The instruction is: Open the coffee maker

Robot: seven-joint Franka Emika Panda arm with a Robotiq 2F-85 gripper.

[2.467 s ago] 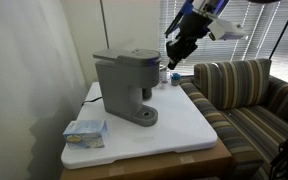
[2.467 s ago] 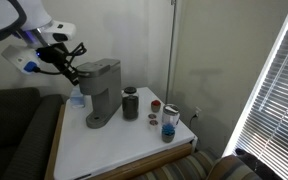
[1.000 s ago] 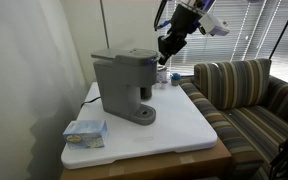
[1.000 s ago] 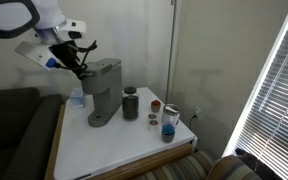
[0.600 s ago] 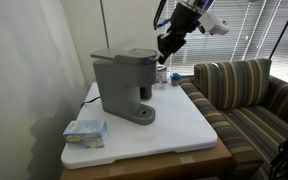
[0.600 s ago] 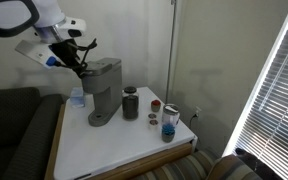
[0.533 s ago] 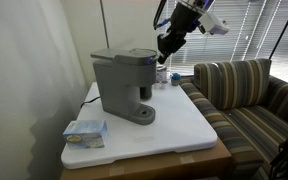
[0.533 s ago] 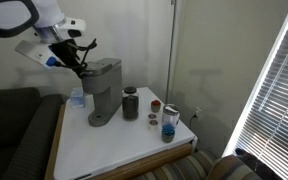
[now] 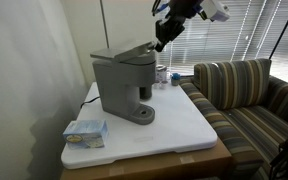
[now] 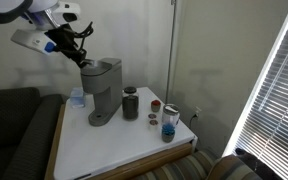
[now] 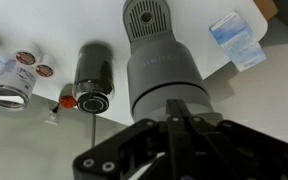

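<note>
The coffee maker stands on the white table, toward the back edge, with its head overhanging the round drip base. Its hinged lid looks tipped up a little on the side nearest the pincer, which sits right at that front lip, just above the head. In the wrist view the dark fingers hang directly over the machine and merge with its grey body. They are clenched, but I cannot tell whether they are hooked on the lip (too dark to separate). I judge the machine rigid and fairly heavy, so unlikely to slide. The lid is probably light, smooth hard plastic on a rear hinge. The front lip seems the best hold, lifting along the hinge's arc. A dark canister stands just beside the machine, and a blue-white packet lies near its base.
</note>
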